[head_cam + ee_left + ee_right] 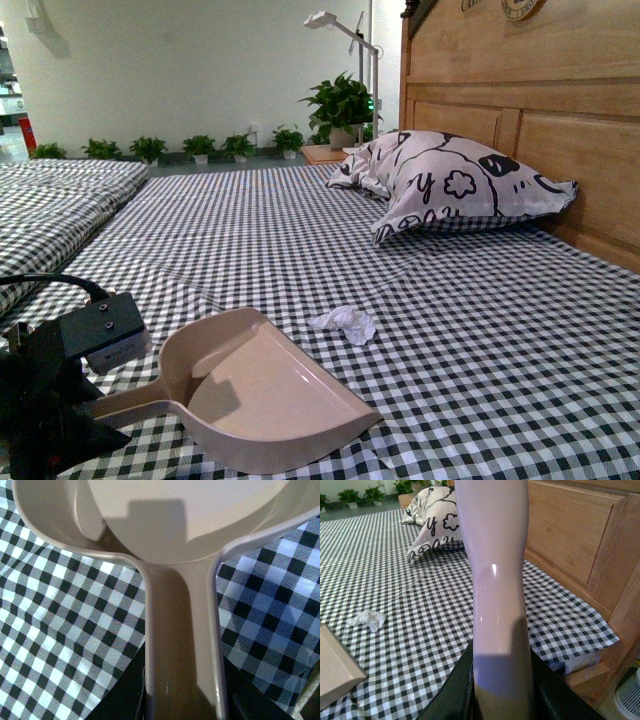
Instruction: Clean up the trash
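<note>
Trash (345,322), a small crumpled wad of white tissue paper, lay on the black-and-white checked cotton sheet (480,340). It sat just beyond the open lip of the pink plastic dustpan (260,400), near it but apart, and well short of the white black-patterned pillow (450,185) by the wooden headboard (540,120). The right wrist view showed the same wad (367,620) near 1 corner of the pan (335,670).

Handling (judged): very light, soft, no stiffness; prob. compresses to nothing under a pinch and may skid or roll on the smooth fabric. Not fragile or slippery. A direct pinch would best take the bulky middle, not a loose flap. With a pan in play, pushing or sweeping it across the lip looked the more likely approach. Risk: the wad rides over or past the lip.

Left claw (182,700): closed to approx. handle width, 2 dark fingers either side of the dustpan's handle, gripping it; pan rested on the sheet, mouth toward the wad.

Right claw (502,690): likewise narrowed, clamped on a glossy pale lilac-white tool handle (495,580) standing up betw. its jaws. Working end out of frame, so tool type couldn't be told. Not seen in front view.
</note>
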`<state>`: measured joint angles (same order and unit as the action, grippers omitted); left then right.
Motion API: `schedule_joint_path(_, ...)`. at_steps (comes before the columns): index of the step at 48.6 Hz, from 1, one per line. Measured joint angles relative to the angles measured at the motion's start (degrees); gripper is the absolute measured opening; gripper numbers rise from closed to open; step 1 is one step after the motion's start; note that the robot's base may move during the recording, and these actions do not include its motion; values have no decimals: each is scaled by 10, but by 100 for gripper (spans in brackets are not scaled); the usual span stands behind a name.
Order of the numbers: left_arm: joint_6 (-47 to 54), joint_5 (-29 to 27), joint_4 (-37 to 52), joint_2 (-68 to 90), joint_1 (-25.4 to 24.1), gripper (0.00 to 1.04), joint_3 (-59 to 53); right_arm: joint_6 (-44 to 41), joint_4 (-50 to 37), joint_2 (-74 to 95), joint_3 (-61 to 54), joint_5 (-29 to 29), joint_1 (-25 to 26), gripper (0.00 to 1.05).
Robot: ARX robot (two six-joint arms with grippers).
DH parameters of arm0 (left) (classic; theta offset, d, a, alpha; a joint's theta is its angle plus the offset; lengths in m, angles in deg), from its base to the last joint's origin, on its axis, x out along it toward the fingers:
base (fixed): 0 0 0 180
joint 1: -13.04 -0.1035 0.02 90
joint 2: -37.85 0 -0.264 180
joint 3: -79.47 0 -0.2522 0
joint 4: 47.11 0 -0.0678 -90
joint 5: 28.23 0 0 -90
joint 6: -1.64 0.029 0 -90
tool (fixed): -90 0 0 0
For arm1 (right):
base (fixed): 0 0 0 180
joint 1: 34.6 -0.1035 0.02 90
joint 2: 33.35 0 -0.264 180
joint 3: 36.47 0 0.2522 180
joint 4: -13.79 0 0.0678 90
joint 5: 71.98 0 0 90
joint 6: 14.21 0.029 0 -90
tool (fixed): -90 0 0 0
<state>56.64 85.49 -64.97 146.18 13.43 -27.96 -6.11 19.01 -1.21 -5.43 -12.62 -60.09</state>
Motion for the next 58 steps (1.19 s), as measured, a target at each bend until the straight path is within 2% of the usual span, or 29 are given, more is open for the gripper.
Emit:
schedule_joint_path(14,-3,-2,0,4,0,25,1,0,3,0,0,2,1,20)
schedule_joint_path(17,-4,-2,0,4,0,25,1,-2,64,21,22,39,16,20)
schedule_joint_path(20,-4,-2,0,4,0,25,1,-4,78,52,37,73,35,20)
schedule_joint_path(25,-5,-3,0,4,1,25,1,-4,3,195,83,147,78,20)
schedule_joint_path(30,-5,-3,0,4,1,25,1,-5,-69,335,135,171,90,20)
schedule_joint_path(38,-5,-2,0,4,1,25,2,14,-76,510,229,207,96,20)
schedule_joint_path(45,-5,-3,0,4,1,25,2,2,-61,680,360,172,88,20)
schedule_joint_path(58,-5,-3,0,4,1,25,2,-10,10,828,505,160,84,20)
